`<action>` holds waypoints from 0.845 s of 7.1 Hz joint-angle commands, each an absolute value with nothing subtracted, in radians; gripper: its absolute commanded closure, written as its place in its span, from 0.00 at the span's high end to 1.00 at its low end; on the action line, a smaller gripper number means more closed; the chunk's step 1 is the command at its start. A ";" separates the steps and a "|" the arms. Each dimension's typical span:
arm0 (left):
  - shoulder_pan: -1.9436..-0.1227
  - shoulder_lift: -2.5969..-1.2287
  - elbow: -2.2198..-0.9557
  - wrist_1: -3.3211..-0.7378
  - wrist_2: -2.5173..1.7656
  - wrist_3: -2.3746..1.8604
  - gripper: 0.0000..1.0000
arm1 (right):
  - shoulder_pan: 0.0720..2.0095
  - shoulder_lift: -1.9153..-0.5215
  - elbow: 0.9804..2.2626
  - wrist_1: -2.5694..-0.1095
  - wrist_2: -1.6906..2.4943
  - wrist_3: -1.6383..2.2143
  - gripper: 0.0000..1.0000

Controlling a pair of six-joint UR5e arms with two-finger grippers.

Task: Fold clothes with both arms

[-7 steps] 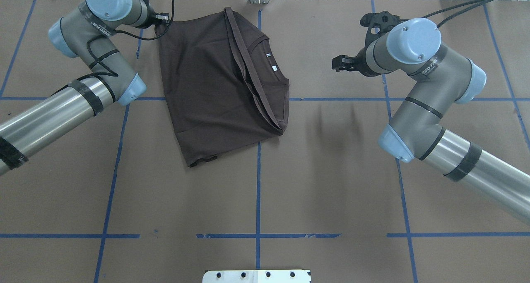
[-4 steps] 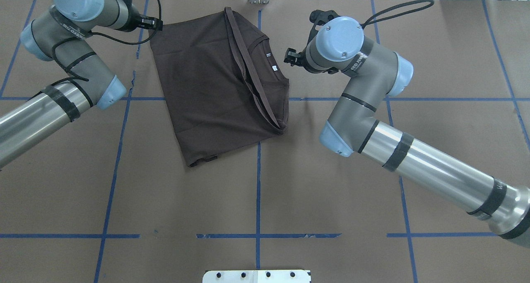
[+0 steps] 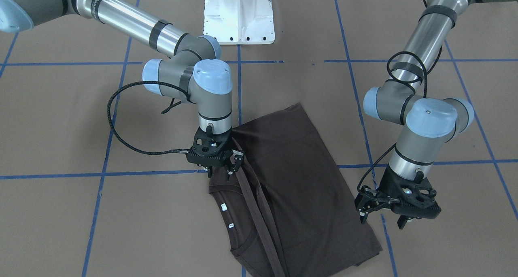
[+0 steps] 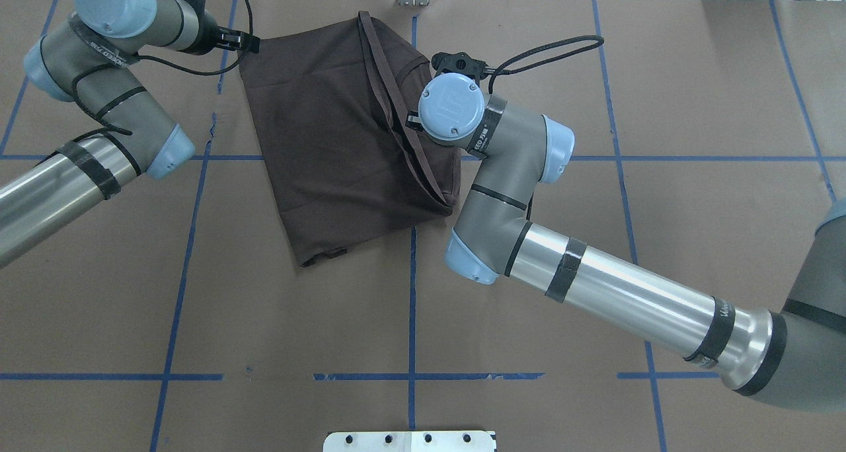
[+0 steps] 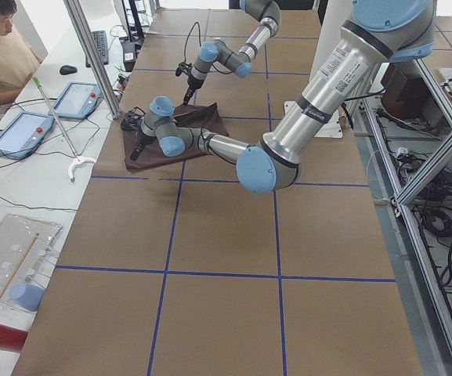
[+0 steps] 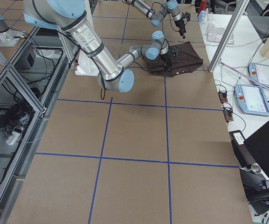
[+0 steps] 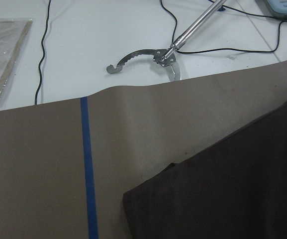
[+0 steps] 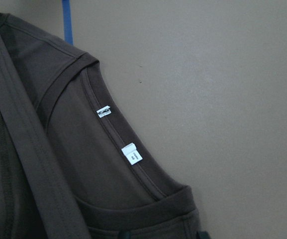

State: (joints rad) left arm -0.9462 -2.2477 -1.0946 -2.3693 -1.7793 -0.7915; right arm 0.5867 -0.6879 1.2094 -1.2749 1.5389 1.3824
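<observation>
Right fingers (image 3: 228, 169) are spread apart, nothing held, pointed down at a slant over the collar end of the T-shirt (image 3: 291, 180). Whether the cloth is touched cannot be told. In the right wrist view the ribbed collar (image 8: 133, 172) and two white neck tags (image 8: 132, 154) are seen just under the tips. The right arm (image 4: 595, 287) is stretched across the tabletop (image 4: 694, 108) from the overhead view's right, with its wrist over the shirt's right edge.

Left fingers (image 3: 365, 212) are likewise spread apart with nothing between them. They are held just beside the shirt's far left corner, over bare tabletop. That corner (image 7: 183, 199) is seen in the left wrist view beside a blue tape line (image 7: 86, 164). The left arm (image 4: 99, 108) comes in from the overhead view's left.

The T-shirt (image 4: 330, 135) lies folded and flat on the far half of the tabletop, near the middle, across the crossing of the blue tape lines. A hem band (image 4: 390, 102) runs slantwise over it. The tabletop is covered in brown paper marked with a blue tape grid. A metal grabber tool (image 7: 163, 55) lies on the white surface past the far edge.
</observation>
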 commanded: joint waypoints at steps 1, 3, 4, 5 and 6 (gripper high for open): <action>-0.945 -2.247 -1.092 -2.368 -1.779 -0.792 1.00 | 0.571 -0.695 1.197 -1.281 1.519 1.374 0.54; -0.943 -2.243 -1.091 -2.368 -1.781 -0.792 1.00 | 0.561 -0.701 1.195 -1.279 1.505 1.374 0.54; -0.943 -2.241 -1.091 -2.370 -1.779 -0.790 1.00 | 0.560 -0.703 1.190 -1.279 1.503 1.376 0.54; -0.943 -2.241 -1.091 -2.370 -1.779 -0.790 1.00 | 0.558 -0.704 1.189 -1.278 1.502 1.376 0.53; -0.943 -2.241 -1.091 -2.368 -1.779 -0.790 1.00 | 0.557 -0.709 1.189 -1.276 1.502 1.379 0.48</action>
State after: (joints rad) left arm -0.9435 -2.2417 -1.0907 -2.3695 -1.7796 -0.7902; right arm 0.5588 -0.7044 1.1899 -1.2780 1.5027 1.3765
